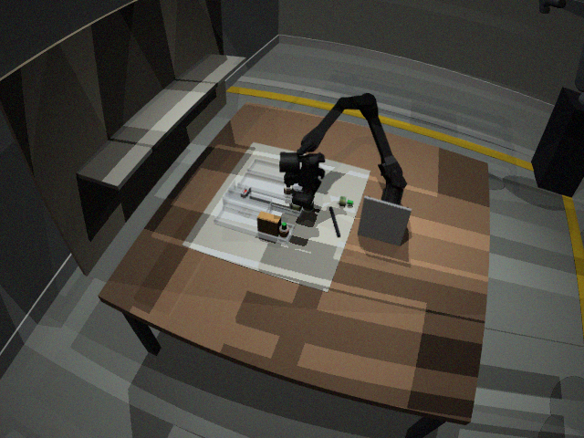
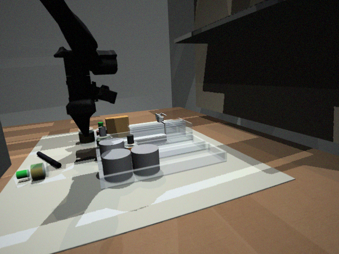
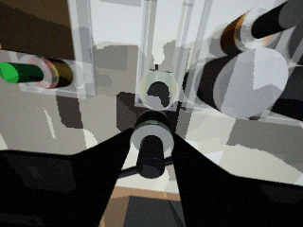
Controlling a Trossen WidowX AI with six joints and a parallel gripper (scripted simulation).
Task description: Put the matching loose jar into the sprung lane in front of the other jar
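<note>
Dim, low-key light is falling across all three views, with the room's edges sinking toward black. Hard-edged shadows and paler bands are crossing the wooden table and the pale mat — patchwork shapes rather than soft pools. Fine grain is speckling the darker areas. In the top view, straight edges are bowing outward. The wrist view is looking softer, its clear plastic blending into the pale patches — dark parts are losing detail.
</note>
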